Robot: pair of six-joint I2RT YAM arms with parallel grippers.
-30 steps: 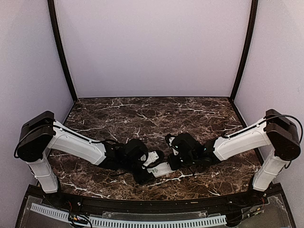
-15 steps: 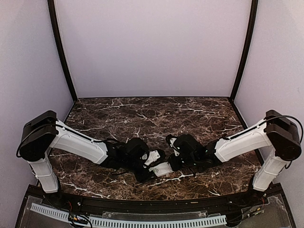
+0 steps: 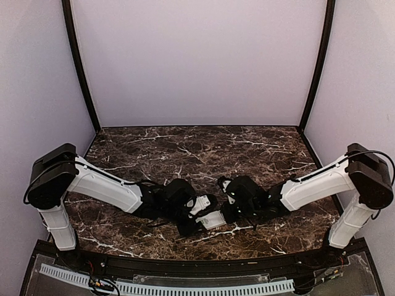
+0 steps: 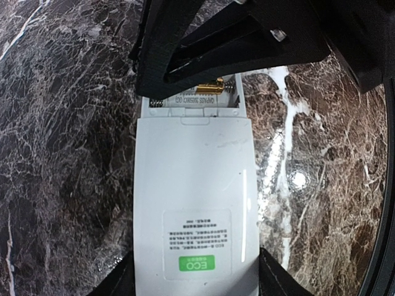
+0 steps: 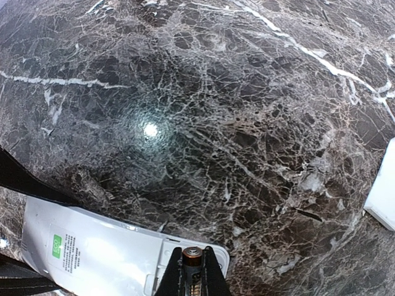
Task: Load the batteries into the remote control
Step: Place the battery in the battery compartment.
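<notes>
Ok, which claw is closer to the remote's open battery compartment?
Right. The right claw holds a battery right at the battery compartment, while the left claw grips the remote control at its opposite, labelled end.

1. The left arm (image 3: pixel 102 188), on the left of the scene, has a smooth white shell on its long link. A boxy black housing caps the shoulder above a white post.
2. The right arm (image 3: pixel 315 185), opposite, has the same white link and post and the same black shoulder block.
3. A thin black cable (image 3: pixel 370 153) arcs over the right shoulder housing, and another loops beside the left one.
4. Both forearms and wrists are black, with a small white part on the left wrist.
5. The left gripper (image 3: pixel 202 213) and right gripper (image 3: pixel 225 213) are matte black. The right one's fingers (image 5: pixel 171 282) narrow to slim tips.
</notes>
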